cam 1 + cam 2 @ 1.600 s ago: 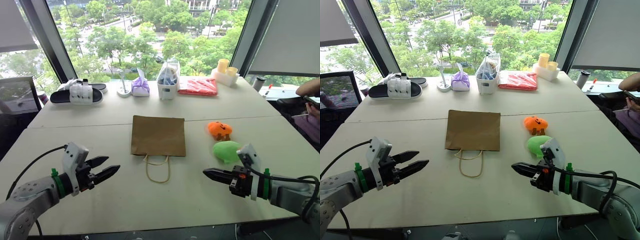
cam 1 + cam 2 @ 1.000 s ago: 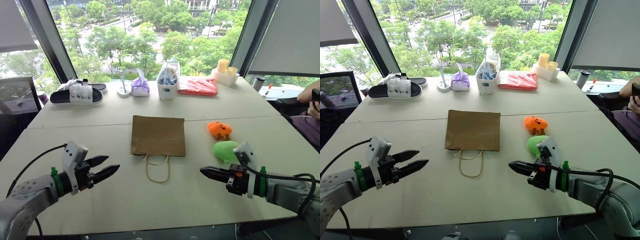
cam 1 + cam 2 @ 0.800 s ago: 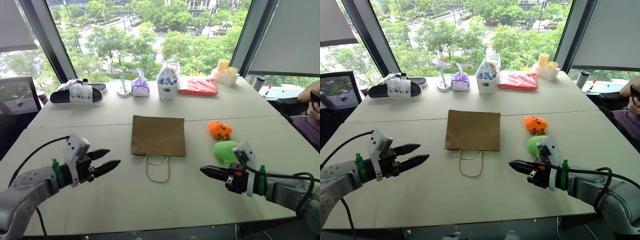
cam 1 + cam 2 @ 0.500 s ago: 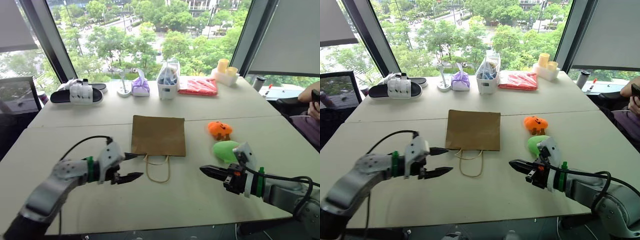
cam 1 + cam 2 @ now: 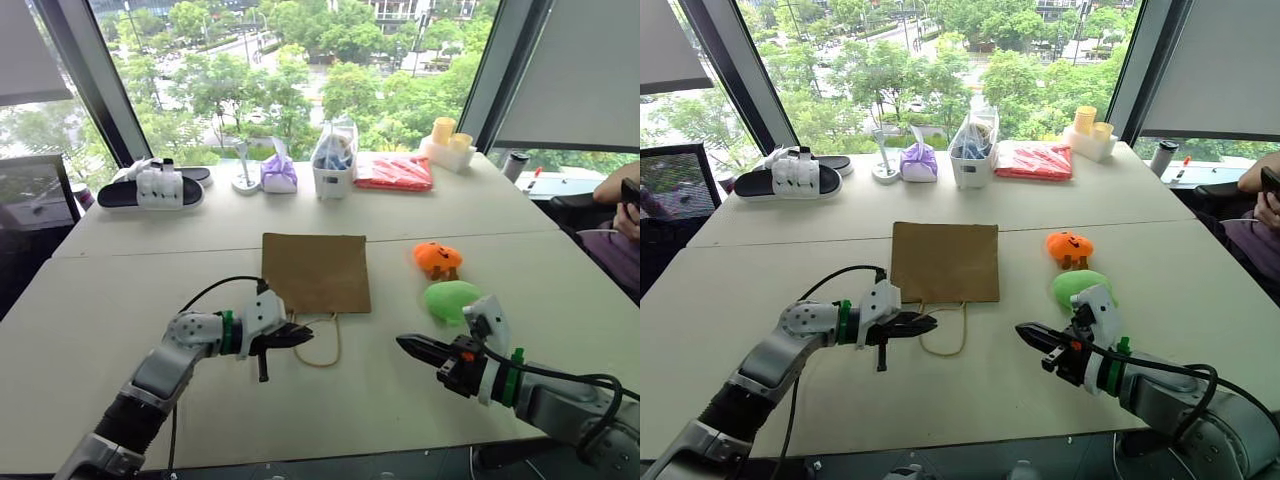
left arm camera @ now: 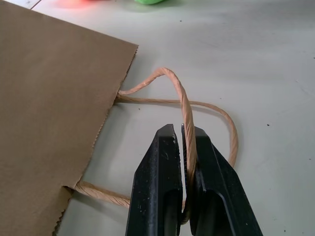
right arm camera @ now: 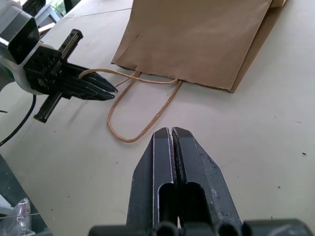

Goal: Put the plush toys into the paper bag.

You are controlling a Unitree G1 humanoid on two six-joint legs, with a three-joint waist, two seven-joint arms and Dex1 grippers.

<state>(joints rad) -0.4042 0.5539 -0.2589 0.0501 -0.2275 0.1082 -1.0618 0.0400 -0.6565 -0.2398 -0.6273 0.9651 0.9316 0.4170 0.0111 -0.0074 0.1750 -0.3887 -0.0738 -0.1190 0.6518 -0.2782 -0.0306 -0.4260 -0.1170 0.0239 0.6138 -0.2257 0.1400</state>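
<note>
L gripper (image 6: 183,132) clamped on paper bag (image 5: 315,270) handle (image 6: 184,105); R gripper (image 7: 172,133) closed, empty

Around the paper bag (image 5: 316,271), you have open tabletop (image 5: 120,300) to its left and in front of its cord handles (image 5: 322,345). To its right, the orange plush (image 5: 438,258) and green plush (image 5: 452,299) narrow the passage.
</note>
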